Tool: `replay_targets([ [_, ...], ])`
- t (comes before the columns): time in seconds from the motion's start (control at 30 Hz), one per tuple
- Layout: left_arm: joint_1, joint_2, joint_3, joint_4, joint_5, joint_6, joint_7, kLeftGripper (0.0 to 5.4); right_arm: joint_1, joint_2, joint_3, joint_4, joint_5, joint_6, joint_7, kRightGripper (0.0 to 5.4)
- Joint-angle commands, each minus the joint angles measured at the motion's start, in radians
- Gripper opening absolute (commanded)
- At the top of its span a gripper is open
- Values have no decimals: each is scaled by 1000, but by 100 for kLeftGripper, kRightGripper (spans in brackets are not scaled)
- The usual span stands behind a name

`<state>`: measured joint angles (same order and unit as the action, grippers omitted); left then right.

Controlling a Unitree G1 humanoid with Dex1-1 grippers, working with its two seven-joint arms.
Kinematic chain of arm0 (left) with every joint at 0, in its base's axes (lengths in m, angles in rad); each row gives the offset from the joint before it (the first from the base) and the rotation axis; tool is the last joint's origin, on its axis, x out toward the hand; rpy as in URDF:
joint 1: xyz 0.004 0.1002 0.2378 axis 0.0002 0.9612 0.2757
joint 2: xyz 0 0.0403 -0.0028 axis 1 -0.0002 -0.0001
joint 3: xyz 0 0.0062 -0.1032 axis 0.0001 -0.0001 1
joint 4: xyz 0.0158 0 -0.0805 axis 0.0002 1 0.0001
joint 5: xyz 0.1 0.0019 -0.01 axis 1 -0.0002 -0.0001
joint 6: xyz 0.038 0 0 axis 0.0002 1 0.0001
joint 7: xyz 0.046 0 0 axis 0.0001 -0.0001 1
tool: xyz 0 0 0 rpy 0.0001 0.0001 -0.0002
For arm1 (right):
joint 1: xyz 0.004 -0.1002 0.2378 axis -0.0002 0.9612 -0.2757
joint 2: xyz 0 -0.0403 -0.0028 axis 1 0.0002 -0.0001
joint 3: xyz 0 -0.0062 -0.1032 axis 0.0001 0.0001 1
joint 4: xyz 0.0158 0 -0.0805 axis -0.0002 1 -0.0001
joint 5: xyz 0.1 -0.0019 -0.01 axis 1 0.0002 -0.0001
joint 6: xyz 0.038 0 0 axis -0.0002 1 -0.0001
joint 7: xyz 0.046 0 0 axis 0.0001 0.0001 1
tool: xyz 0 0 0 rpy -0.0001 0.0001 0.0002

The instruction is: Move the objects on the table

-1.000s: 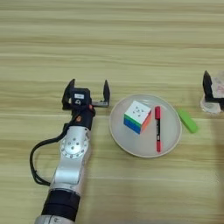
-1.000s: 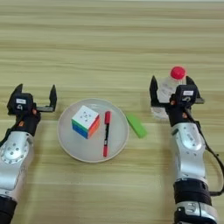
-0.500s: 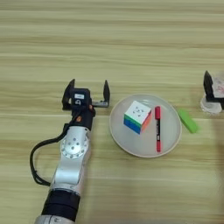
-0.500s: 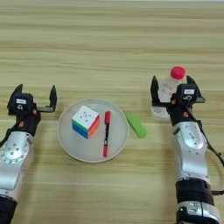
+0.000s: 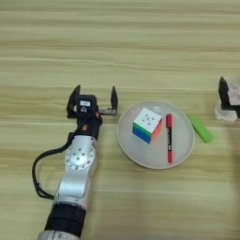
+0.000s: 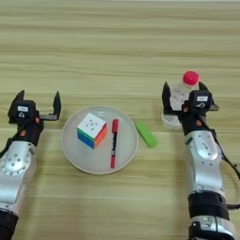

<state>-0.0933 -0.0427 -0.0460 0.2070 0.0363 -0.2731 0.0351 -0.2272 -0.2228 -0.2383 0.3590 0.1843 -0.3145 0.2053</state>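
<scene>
Little has shifted over the last second: the left arm sits where it was and the right arm has moved only slightly to the right, so the task looks paused at the point of taking the bottle (image 6: 180,99). The right gripper (image 6: 183,97) has its two black fingers spread on either side of the clear bottle, one finger (image 6: 166,96) to its left and the other behind its right shoulder, with the red cap (image 6: 190,78) rising above them; whether the pads actually touch the plastic is hard to tell, since the wrist block covers the bottle's lower right side. The left gripper (image 5: 93,98) stands idle with its fingers wide apart around nothing, just left of the plate (image 5: 140,154). The cube (image 5: 147,124) lies on that plate, right of the left fingers, beside a red marker (image 5: 169,137); a green block (image 6: 146,134) lies on the table (image 6: 117,42) between plate and right fingers. In the left eye view the bottle is cut off at the edge.
</scene>
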Motion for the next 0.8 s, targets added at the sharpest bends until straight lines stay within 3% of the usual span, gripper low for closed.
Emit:
replay_targets([
  [0.03,-10,-4,-5,5,10,-6,3,540,-10,-4,-2,5,4,7,2,449],
  [0.43,-11,-4,-4,9,11,-7,5,540,-8,1,0,4,24,29,18,329],
  [0.63,-14,-5,-5,14,12,-9,6,540,0,1,-1,-20,33,46,24,312],
  [0.8,-18,-9,-9,20,16,-13,10,540,31,-3,-1,-128,49,91,26,310],
])
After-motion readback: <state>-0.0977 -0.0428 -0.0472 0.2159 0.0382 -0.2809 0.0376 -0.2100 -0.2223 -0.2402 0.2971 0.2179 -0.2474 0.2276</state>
